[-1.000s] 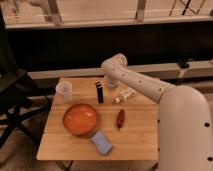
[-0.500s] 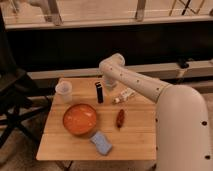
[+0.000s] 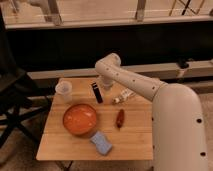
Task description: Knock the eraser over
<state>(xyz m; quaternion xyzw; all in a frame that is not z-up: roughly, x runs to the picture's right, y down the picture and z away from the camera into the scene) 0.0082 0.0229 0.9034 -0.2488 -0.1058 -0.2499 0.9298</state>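
Note:
The eraser (image 3: 96, 92) is a slim black block standing upright, slightly tilted, at the back middle of the wooden table (image 3: 135, 140). My gripper (image 3: 106, 86) hangs down from the white arm (image 3: 131, 80), just right of the eraser's top and very close to it. I cannot tell whether it touches the eraser.
A clear plastic cup (image 3: 64, 92) stands left of the eraser. An orange bowl (image 3: 80, 119) sits in front of it. A blue sponge (image 3: 102, 142), a dark red oval object (image 3: 120, 118) and a small white bottle (image 3: 122, 96) lie nearby. A black chair (image 3: 12, 100) stands left of the table.
The arm has swung a little to the left, bringing the gripper closer to the eraser. The eraser still stands.

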